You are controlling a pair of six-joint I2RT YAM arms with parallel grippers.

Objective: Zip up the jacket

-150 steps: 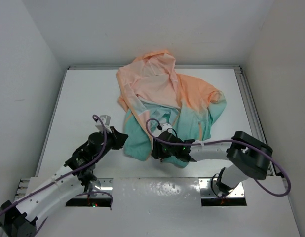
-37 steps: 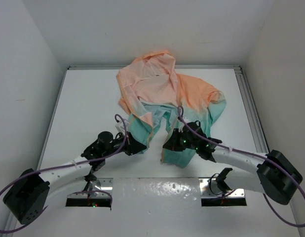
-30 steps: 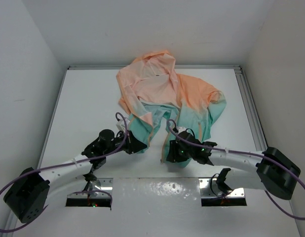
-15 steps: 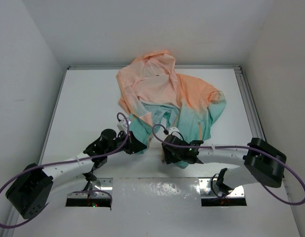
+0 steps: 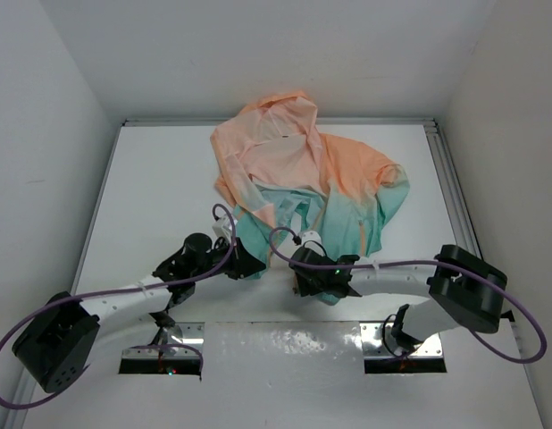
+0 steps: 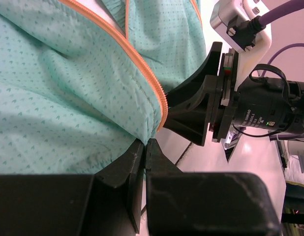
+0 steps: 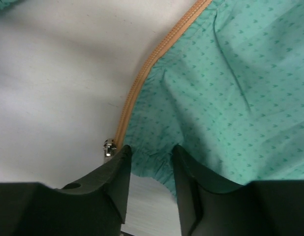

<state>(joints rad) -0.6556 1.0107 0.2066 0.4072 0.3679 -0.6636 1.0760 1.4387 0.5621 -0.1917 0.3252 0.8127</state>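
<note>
Working the bottom of the zipper, I see the jacket [image 5: 303,192] lying open on the table [image 5: 151,179], hood away from me and teal hem near the arm bases. My left gripper [image 6: 144,147] is pinched closed on one front panel's hem corner, where its orange zipper tape [image 6: 137,65] ends. My right gripper [image 7: 149,157] is spread apart astride the other panel's hem, with the slider [image 7: 109,147] just outside one finger. I'd shift left toward that slider before closing, to catch tape rather than loose fabric.
</note>
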